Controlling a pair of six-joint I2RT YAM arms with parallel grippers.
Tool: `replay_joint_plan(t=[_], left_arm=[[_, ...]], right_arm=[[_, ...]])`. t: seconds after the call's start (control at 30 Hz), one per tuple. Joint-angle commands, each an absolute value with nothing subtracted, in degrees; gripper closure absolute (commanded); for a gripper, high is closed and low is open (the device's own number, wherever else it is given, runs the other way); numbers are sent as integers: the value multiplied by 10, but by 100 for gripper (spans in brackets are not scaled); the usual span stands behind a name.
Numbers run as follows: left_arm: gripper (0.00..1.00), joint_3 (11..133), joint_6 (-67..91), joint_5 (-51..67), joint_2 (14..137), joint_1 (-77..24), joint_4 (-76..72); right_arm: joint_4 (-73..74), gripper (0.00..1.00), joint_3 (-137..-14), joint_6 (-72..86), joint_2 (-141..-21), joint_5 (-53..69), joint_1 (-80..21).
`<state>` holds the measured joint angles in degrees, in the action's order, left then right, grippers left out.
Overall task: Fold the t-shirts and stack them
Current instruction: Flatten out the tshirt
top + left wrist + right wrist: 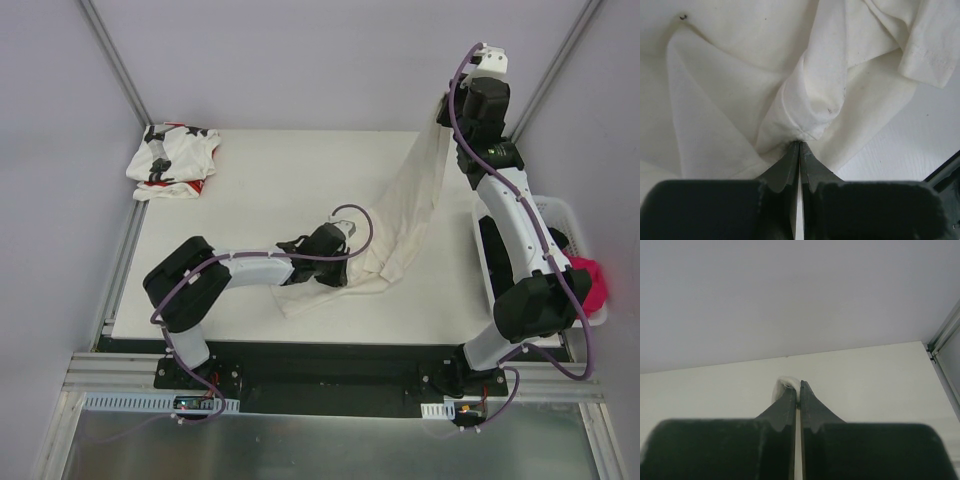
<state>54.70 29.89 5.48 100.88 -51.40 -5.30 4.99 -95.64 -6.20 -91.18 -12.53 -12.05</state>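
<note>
The plain cream-white t-shirt is stretched between both grippers, from high at the back right down to the table's middle. My right gripper is raised high and shut on its upper edge; a small fold of cloth shows at the fingertips. My left gripper is low over the table and shut on a bunched fold of the same shirt. The star-print t-shirt, white with black stars and red marks, lies folded at the table's far left corner.
A white perforated basket stands off the table's right edge, with a pink-red cloth in it. The white table is enclosed by grey walls and metal frame posts.
</note>
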Motion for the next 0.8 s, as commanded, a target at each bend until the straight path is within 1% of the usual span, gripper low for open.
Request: replay_joint_plan(t=[0.0,0.1,0.23,0.37,0.53,0.77], left_arm=[[100,543,291,46,964,-519,-40],[100,549,285,26,940,-519,-21],[85,550,274,7,910,-521,-6],[79,554,265,-25,888,-521,-3],[78,565,251,-49,884,-520,18],[79,613,224,-62,953,-521,17]], right_arm=[[25,99,-971,-52,-893,-116,-114],[26,99,-969,-51,-891,-115,-113],[26,99,-969,-49,-890,-115,-113],[26,99,-969,-47,-891,-114,-113],[25,99,-967,-46,-889,-114,-113],[25,99,-967,-46,-889,-113,-113]])
